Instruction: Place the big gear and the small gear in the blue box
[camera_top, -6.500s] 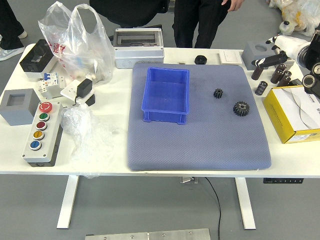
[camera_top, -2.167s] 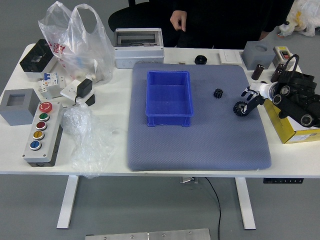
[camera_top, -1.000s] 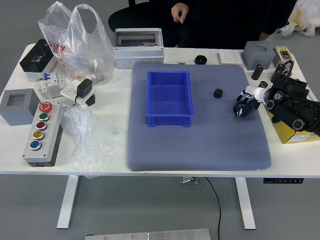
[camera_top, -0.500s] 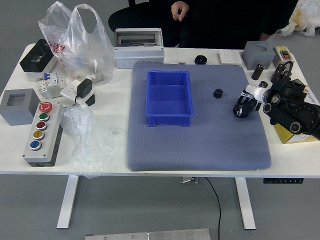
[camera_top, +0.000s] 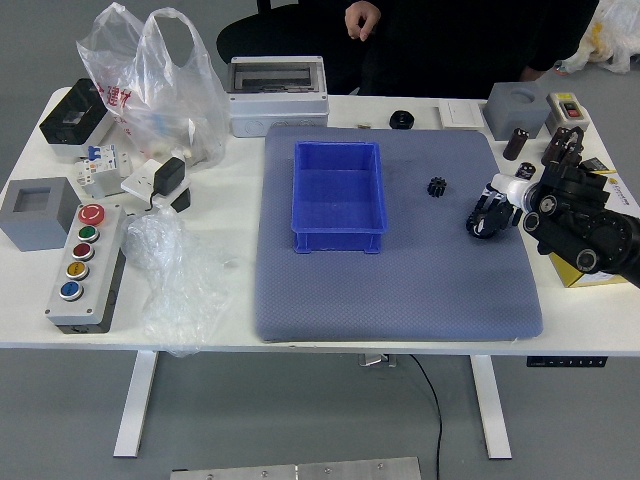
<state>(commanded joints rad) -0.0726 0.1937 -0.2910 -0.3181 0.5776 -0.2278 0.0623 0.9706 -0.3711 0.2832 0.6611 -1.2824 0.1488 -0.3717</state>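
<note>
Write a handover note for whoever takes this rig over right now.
Right hand: down over the big gear, partly covering it; a firm grip can't be confirmed.
Left hand: out of view.
Small gear: on the blue-grey mat, between the blue box and the big gear.
Done: neither gear is in the box.
Left: put both gears in the box; probably secure and lift the big one first.

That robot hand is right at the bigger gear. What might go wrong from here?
The right robot hand partly covers the big gear, so its hold can't be judged; the gear might slip when lifted. The small gear lies between it and the blue box, so a low sweep could knock it. The box's raised walls might also catch a gear carried too low.
</note>
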